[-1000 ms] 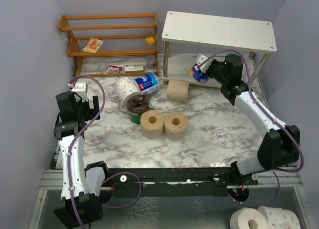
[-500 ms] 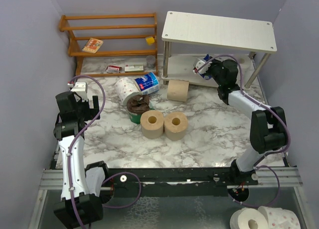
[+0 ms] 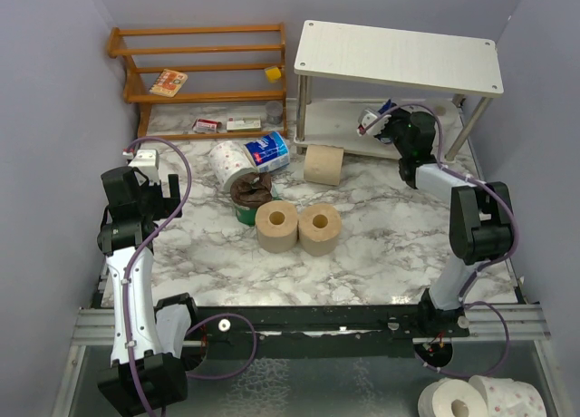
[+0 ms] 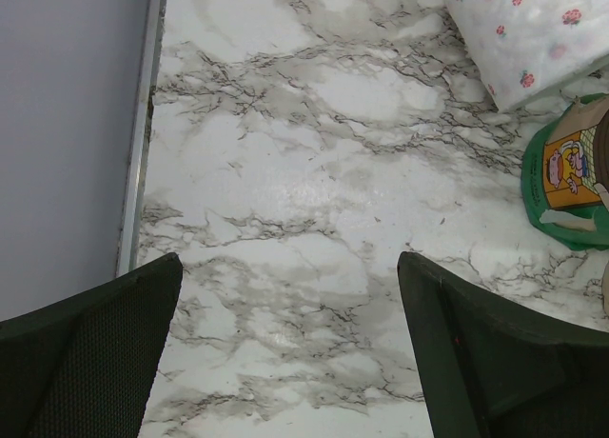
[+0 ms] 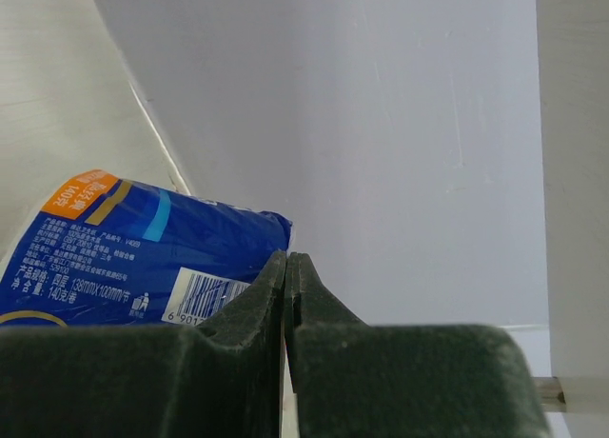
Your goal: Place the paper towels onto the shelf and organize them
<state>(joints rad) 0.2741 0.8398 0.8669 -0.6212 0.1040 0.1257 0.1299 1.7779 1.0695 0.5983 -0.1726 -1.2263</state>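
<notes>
The blue roll (image 3: pixel 370 121) was partly hidden under the shelf's (image 3: pixel 399 56) top board and, in the right wrist view, cut off at the left edge. Left of the shelf, a dotted roll (image 4: pixel 533 29) and a bag (image 4: pixel 571 171) were cropped in the left wrist view.

Probably a robot lab booth: purple walls (image 3: pixel 45 91) boxing in the marble tabletop (image 3: pixel 381 245), aluminium rail (image 3: pixel 91 324) sitting at 6 o'clock.

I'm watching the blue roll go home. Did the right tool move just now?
Yes. The right tool, pinching the blue-wrapped roll, has pushed farther back under the top board of the shelf, deeper over its lower tier.
</notes>
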